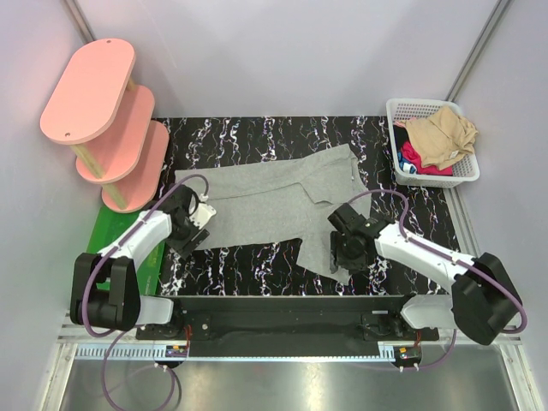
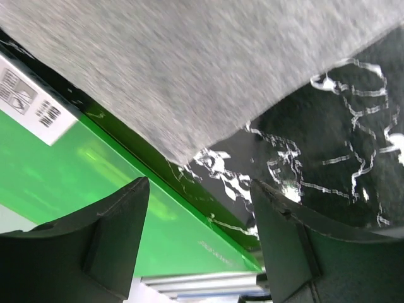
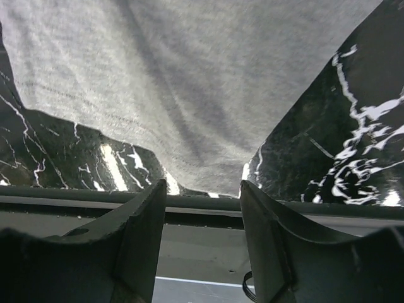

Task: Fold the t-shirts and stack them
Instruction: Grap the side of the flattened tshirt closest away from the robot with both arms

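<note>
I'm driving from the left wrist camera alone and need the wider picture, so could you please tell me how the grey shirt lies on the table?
Observer: The grey shirt lies spread across the middle of the dark table, with one strip trailing toward the near edge.
Operator: Thanks. Where is the right tool?
Observer: The right tool hangs open and empty at that strip's near end.
Operator: Are more shirts waiting?
Observer: Yes, a tan shirt lies heaped on red cloth in the white basket at the table's far right corner.
</note>
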Robot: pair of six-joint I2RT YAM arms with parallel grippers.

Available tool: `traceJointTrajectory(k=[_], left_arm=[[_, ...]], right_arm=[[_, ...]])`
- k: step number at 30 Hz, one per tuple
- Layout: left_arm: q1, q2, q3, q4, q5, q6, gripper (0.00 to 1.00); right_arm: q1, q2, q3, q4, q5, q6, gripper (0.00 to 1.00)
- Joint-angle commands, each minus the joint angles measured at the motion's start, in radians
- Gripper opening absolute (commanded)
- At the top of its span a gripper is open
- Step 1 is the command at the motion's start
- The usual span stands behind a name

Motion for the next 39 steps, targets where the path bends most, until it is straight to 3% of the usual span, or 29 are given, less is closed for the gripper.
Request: traceJointTrajectory(k=[1,10,22,32,39], left_arm=[[0.001,-0.029,-0.01,0.09,0.028,-0.036,0.71],[0.01,0.009,-0.032,0.135,0.005,-0.063,0.72],[0.022,0.179,0.013,0.184,-0.004,-0.076,0.69],[0.022,0.176,0.036,0.175,0.001,-0.066,0.68],[0.024,0.204,0.025,0.202,0.008,-0.07,0.68]], right_arm=[[0.071,-0.056,-0.031,0.03,0.037,0.094,0.58],[0.185,-0.087,-0.113,0.039,0.1,0.206,0.58],[0.186,-0.037,-0.119,0.096,0.153,0.237,0.58],[0.186,-0.051,-0.064,0.023,0.215,0.217,0.57],[0.186,0.061,-0.03,0.03,0.236,0.207,0.56]])
